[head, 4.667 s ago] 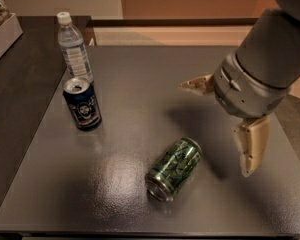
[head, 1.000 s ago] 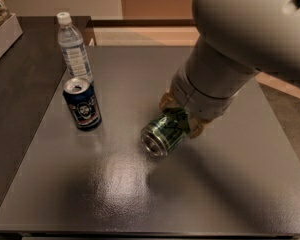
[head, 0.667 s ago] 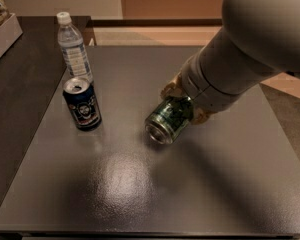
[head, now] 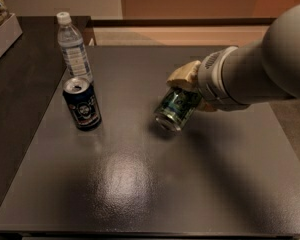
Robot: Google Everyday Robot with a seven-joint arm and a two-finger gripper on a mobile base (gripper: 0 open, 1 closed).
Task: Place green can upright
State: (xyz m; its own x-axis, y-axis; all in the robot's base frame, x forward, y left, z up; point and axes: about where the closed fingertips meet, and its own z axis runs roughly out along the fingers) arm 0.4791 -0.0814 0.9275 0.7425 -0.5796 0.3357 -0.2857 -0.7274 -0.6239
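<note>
The green can is shiny dark green with a silver rim. It is tilted, with its lower end pointing down and left, close above the dark table near the middle. My gripper is shut on the green can's upper part. One tan finger shows above the can; the other is hidden behind it. My grey arm reaches in from the right.
A dark blue can with a round white emblem stands upright at the left. A clear water bottle stands just behind it. A light box sits at the far left edge on a neighbouring surface.
The can was lying on its side on the table; my gripper has closed on it, lifted it and tilted it. The gripper has moved to the left.
</note>
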